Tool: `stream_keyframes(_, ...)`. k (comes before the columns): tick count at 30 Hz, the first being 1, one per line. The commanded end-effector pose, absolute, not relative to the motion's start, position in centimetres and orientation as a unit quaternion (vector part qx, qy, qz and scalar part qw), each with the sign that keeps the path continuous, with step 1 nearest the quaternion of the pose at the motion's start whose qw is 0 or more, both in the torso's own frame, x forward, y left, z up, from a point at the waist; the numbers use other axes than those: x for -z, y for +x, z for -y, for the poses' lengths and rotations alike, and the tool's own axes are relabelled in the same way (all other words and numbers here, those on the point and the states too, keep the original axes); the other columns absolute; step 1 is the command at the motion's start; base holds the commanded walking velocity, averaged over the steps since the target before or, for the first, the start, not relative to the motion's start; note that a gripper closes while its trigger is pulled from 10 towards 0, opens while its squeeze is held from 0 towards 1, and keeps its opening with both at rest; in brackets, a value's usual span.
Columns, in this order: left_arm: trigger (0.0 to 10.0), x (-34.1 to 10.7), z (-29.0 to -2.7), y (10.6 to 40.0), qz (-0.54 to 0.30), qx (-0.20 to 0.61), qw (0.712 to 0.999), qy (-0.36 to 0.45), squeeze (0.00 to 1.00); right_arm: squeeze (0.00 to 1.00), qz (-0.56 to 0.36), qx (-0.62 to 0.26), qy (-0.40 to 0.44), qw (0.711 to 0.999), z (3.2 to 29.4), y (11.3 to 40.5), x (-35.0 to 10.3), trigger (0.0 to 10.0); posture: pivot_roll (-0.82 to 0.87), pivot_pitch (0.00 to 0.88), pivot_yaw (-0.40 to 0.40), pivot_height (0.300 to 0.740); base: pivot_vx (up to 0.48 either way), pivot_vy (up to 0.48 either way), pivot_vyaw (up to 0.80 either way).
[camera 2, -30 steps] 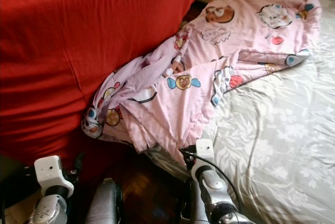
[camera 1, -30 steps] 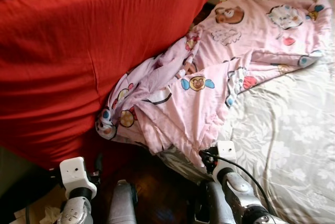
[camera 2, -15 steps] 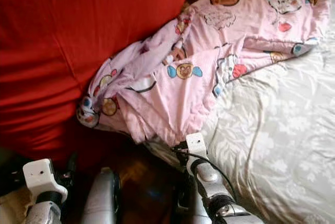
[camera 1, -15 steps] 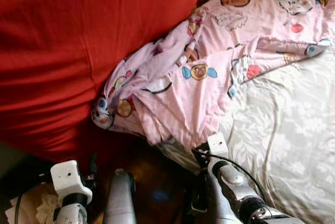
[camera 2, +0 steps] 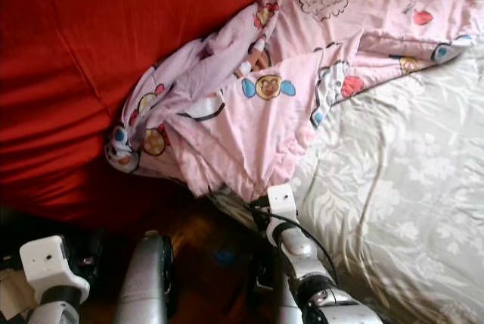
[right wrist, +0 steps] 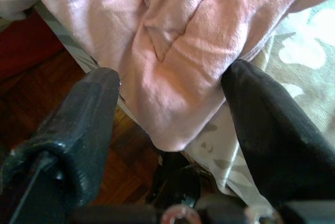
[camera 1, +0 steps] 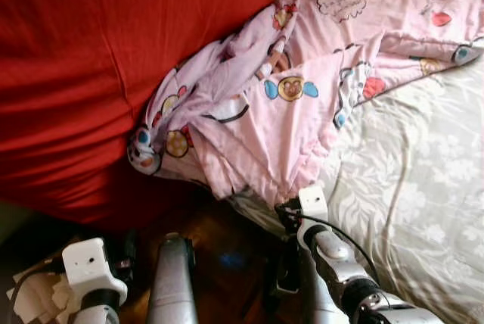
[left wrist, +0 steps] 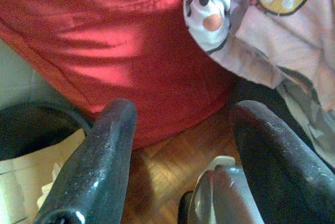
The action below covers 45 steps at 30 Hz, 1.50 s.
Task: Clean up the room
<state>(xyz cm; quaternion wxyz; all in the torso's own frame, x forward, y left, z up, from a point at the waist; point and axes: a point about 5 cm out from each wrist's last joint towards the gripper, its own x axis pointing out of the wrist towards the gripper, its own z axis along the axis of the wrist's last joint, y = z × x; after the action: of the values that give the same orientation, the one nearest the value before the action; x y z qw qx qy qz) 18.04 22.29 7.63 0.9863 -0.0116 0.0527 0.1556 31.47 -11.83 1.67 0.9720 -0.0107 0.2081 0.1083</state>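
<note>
On bed (camera 1: 423, 180), rumpled pink blanket (camera 1: 302, 104)

Bright daylight washes the bed sheet (camera 1: 423, 180) pale; floor in shadow, head views slightly soft.

Dark wooden parquet floor (camera 1: 227, 252) below, beside a grey floral-patterned bed sheet (camera 1: 423, 188); crumpled pale paper (camera 1: 34, 301) at the corner.

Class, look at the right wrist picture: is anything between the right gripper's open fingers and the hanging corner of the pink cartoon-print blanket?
Nothing visible is. The right gripper, fingers open, points straight at the corner of the pink cartoon-print blanket, which hangs over the edge of the grey floral bedsheet above the dark wooden floor.
</note>
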Motion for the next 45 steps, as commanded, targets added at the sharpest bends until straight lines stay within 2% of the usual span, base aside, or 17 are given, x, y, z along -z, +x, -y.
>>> stream_keyframes(1,10.0,-7.3,-22.3,17.1,-0.071,-0.16,0.984,-0.009,0.0,0.0,-0.235,-0.1,-0.001,0.967,12.0,30.4,-0.4,10.0,0.24,0.479,-0.017,0.612,0.0,0.0,0.0)
stream_keyframes(6,10.0,-7.3,-22.3,16.3,-0.082,-0.162,0.983,-0.004,0.0,0.0,-0.24,-0.092,-0.01,0.966,12.1,30.3,-0.2,10.0,0.25,0.491,-0.01,0.612,0.0,0.0,0.0)
stream_keyframes(7,10.0,-7.4,-22.3,16.2,-0.084,-0.163,0.983,-0.003,0.0,0.0,-0.242,-0.091,-0.015,0.966,12.1,30.3,-0.2,8.4,0.25,0.494,-0.01,0.612,0.0,0.0,0.0)
stream_keyframes(8,10.0,-7.4,-22.3,15.9,-0.085,-0.165,0.983,-0.002,0.0,0.0,-0.244,-0.089,-0.027,0.965,12.2,30.2,-0.1,0.0,0.26,0.499,-0.009,0.612,0.0,0.0,0.0)
stream_keyframes(15,10.0,-7.6,-22.6,15.0,-0.095,-0.17,0.981,0.002,0.0,0.0,-0.239,-0.084,-0.032,0.967,12.4,30.3,-0.2,0.0,0.27,0.51,-0.006,0.612,0.0,0.0,0.0)
stream_keyframes(33,10.0,-7.2,-22.0,15.4,-0.099,-0.17,0.981,-0.001,0.0,0.0,-0.242,-0.077,-0.051,0.966,13.7,29.8,0.2,0.0,0.26,0.482,-0.021,0.612,0.0,0.0,0.0)
stream_keyframes(37,10.0,-6.8,-22.1,15.6,-0.098,-0.172,0.98,0.0,0.0,0.0,-0.247,-0.069,-0.05,0.965,14.0,29.7,0.3,0.0,0.26,0.458,-0.029,0.612,0.0,0.0,0.0)
stream_keyframes(45,10.0,-4.5,-22.3,17.3,-0.116,-0.173,0.978,-0.004,0.0,0.0,-0.224,-0.048,-0.022,0.973,15.1,30.7,-0.7,0.0,0.21,0.334,-0.058,0.612,0.0,0.0,0.0)
